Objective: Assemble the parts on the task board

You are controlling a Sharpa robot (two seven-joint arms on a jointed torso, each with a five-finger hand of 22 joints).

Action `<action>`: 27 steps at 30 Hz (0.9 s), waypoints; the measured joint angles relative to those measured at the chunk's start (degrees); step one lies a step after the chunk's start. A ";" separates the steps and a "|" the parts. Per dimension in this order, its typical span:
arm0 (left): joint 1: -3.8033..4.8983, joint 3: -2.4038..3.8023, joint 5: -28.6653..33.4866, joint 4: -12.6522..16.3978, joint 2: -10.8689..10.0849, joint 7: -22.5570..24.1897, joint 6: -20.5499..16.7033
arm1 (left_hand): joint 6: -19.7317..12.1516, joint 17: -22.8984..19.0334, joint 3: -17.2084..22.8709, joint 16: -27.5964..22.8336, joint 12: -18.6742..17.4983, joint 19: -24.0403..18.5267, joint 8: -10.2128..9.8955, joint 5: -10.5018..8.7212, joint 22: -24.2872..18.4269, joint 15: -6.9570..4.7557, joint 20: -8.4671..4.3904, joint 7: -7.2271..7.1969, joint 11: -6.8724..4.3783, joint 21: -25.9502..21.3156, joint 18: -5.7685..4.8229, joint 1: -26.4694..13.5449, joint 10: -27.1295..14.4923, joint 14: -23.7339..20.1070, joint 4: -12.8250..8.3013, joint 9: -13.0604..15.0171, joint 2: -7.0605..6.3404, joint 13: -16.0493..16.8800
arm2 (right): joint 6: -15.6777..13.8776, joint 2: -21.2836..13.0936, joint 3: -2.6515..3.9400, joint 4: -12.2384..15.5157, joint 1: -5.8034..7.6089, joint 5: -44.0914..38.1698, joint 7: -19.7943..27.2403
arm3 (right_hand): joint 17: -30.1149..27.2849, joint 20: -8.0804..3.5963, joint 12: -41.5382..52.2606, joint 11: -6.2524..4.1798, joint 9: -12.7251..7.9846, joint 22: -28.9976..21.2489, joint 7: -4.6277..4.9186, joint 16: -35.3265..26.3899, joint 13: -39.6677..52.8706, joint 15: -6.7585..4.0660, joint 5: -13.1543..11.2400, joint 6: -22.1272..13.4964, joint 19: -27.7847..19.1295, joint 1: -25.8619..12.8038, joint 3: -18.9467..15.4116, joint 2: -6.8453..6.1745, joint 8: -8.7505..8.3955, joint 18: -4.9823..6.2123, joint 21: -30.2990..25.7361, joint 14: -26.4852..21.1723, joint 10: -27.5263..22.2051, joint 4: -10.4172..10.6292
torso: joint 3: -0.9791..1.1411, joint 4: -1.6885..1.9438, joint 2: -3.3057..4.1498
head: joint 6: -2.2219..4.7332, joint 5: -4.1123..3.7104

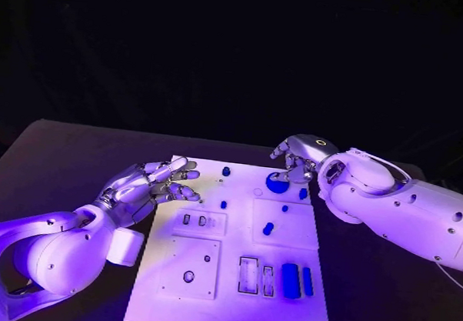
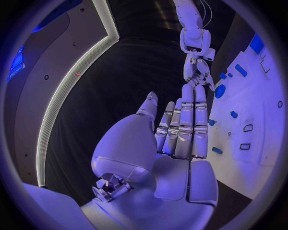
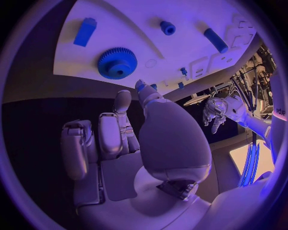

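Gear: we see the blue gear [image 3: 117, 63] lying flat on the task board [image 1: 226, 319], near its far edge, just beside our right hand [image 1: 299, 158].
Handling: we judge it light, stiff and toothed, so not slippery; we would pinch it across the rim from above.
Right hand: it hovers at the board's far edge, fingers curled down towards the gear, with nothing grasped that we can see.
Left hand: our left hand [image 1: 151, 185] hangs at the board's left edge, fingers spread, empty.
Other parts: the blue bar [image 1: 290, 280] lies near the board's front right.
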 measured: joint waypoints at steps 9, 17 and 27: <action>0.00 0.00 0.00 0.00 -0.01 -0.04 0.00 | 0.00 0.00 0.00 0.00 0.00 0.00 0.00 0.00 0.00 0.00 0.00 0.00 0.00 0.00 0.00 0.00 0.00 0.00 0.00 0.00 0.00 0.00 | 3.65 -0.62 0.04 -0.39 -0.05 3.25 -1.47 | 6.37 0.00 13.16 0.30 -0.01 -0.01 0.02 3.86 15.48 0.00 0.86 -0.42 -0.01 2.16 -2.17 0.09 1.10 0.00 0.31 0.00 1.58 4.38 | 0.00 0.01 0.03 | 0.01 -0.45; 0.00 -0.01 0.00 -0.07 -0.01 -0.07 0.00 | 0.00 0.05 0.00 0.00 0.00 0.00 0.00 0.00 0.00 0.00 0.00 0.00 0.00 0.00 0.00 0.00 0.00 0.00 0.00 0.00 0.00 0.00 | 5.21 -0.66 0.04 -0.47 -0.27 3.98 -2.05 | 8.92 0.00 17.01 0.29 0.06 -0.01 0.02 5.18 19.77 0.00 1.10 -0.42 -0.01 2.62 -2.41 0.08 1.56 0.00 0.52 -0.01 2.17 4.93 | 0.01 0.09 0.05 | -0.18 -0.52; 0.00 -0.01 0.00 -0.20 0.00 -0.13 0.00 | 0.01 0.04 0.00 0.00 0.00 0.00 0.00 0.00 0.00 0.00 0.00 0.00 0.00 0.00 0.00 0.00 0.00 0.00 0.00 0.00 0.00 0.00 | 5.72 -0.77 0.05 -0.56 -0.34 4.10 -2.28 | 9.71 0.00 17.66 0.09 0.19 -0.02 -0.28 5.62 20.95 0.00 1.55 0.31 -0.01 2.93 -2.25 0.40 2.41 0.01 0.52 -0.01 2.38 5.09 | 0.01 0.07 0.06 | -0.20 -0.41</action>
